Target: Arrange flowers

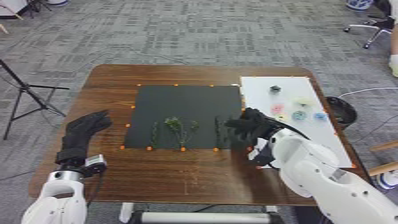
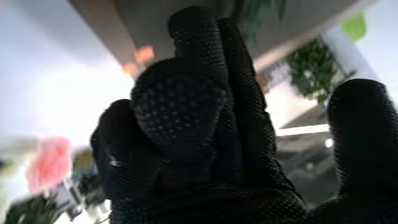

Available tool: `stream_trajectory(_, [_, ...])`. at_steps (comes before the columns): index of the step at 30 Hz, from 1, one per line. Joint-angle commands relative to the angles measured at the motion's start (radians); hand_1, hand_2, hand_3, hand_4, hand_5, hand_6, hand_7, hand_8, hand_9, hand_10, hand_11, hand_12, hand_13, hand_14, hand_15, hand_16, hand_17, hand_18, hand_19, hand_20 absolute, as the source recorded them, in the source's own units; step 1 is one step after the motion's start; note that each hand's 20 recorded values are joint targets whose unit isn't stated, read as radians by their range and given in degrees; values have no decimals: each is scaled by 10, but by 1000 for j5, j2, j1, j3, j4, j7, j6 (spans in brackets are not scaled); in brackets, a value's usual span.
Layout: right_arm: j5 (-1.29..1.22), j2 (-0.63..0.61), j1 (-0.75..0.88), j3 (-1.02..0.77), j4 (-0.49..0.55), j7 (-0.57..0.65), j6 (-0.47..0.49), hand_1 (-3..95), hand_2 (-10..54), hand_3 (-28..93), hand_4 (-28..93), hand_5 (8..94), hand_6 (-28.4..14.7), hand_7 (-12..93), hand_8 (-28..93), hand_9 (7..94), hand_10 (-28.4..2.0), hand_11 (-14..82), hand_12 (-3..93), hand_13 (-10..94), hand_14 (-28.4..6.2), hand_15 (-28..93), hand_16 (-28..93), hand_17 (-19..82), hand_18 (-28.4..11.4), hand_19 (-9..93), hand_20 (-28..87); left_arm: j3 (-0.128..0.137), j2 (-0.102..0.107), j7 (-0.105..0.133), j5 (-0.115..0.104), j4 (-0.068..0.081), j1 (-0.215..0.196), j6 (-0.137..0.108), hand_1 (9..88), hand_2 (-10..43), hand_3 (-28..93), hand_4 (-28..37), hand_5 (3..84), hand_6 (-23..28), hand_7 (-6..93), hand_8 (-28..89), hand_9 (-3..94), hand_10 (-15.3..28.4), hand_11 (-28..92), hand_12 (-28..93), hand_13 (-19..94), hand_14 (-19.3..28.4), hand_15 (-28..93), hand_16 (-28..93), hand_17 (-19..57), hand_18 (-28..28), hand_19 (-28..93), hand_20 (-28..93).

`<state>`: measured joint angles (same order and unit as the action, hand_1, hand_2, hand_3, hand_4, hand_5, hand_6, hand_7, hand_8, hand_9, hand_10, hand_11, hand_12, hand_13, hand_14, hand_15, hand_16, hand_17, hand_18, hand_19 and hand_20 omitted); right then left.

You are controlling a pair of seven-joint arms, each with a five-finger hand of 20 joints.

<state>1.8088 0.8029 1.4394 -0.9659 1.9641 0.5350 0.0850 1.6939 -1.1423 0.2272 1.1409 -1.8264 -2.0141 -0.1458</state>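
Flowers (image 1: 298, 115) in pink, yellow and blue sit on the white board (image 1: 324, 145), just right of the robot's right hand (image 1: 255, 124), its fingers loosely extended, thumb apart. Leafy green sprigs (image 1: 180, 129) lie on the black mat (image 1: 182, 102), left of those fingertips; well beyond them, the left hand (image 1: 82, 132) has relaxed, ungrasping fingers.

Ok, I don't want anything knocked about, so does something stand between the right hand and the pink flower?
Nothing visible does: in the head view, the right hand is close to the pink flower, with bare white board between them.
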Motion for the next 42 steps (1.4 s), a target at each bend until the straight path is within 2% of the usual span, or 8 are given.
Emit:
stream_trajectory(1, [2,59,-71,63,-41,4,14,202,100,489,-72,770,-49,170,-63,840,-176,139,180,926,-64,493,366,624,-152,932,503,-4,0,2,0,1,8,5,251,40,681,-283,533,33,144,-66,528,151,228,134,428,197,257,16,70,148,175,218])
stream_trajectory(9, [18,82,-121,103,-61,3,13,208,98,493,-65,764,-50,157,-54,832,-178,135,180,925,-63,491,367,622,-153,932,503,-14,-7,5,-2,2,10,5,251,41,681,-283,533,33,144,-66,528,152,228,134,428,197,256,16,70,148,175,217])
stream_trajectory(17, [37,61,-112,82,-46,3,20,214,89,501,-61,763,-51,161,-50,832,-179,137,184,925,-63,490,368,620,-154,932,501,-3,-9,9,-9,-5,-7,-5,251,41,680,-283,532,34,142,-66,528,150,228,134,428,196,256,16,70,148,174,216])
stream_trajectory(23, [41,40,-94,64,3,-46,-85,220,81,514,-57,766,-48,177,-46,842,-175,153,193,923,-61,494,369,621,-154,932,503,-5,-10,8,-8,-3,-2,-3,251,40,680,-283,532,34,142,-65,528,151,229,135,428,196,256,16,70,148,174,216])
stream_trajectory(27, [-137,41,-88,70,20,-133,-124,222,80,524,-59,766,-45,183,-46,840,-174,155,195,922,-61,499,370,619,-153,932,510,-5,-10,7,-8,-3,-1,-3,251,41,680,-283,532,33,144,-65,528,151,228,134,428,197,256,16,70,148,174,217])
stream_trajectory(33, [-253,67,-98,67,-9,-262,62,222,115,539,-92,682,-45,131,-56,727,-162,96,150,903,-65,510,359,596,-156,932,522,-10,-13,13,-8,-1,4,1,251,41,680,-283,533,34,143,-66,528,151,228,134,428,197,256,16,70,148,174,217])
stream_trajectory(38, [-240,72,-113,79,-28,-286,161,226,145,512,-98,629,-51,102,-56,663,-148,84,124,904,-65,523,337,594,-160,932,531,-10,-13,13,-8,-1,5,2,251,41,681,-283,532,35,143,-66,528,151,229,134,428,196,256,16,69,149,174,217])
stream_trajectory(42, [-180,74,-126,91,-37,-285,223,223,151,502,-98,609,-53,86,-57,632,-149,78,108,903,-63,547,325,599,-164,932,553,-7,-14,14,-10,-2,1,0,251,41,681,-283,533,33,143,-66,528,151,229,134,428,197,256,16,69,149,175,217])
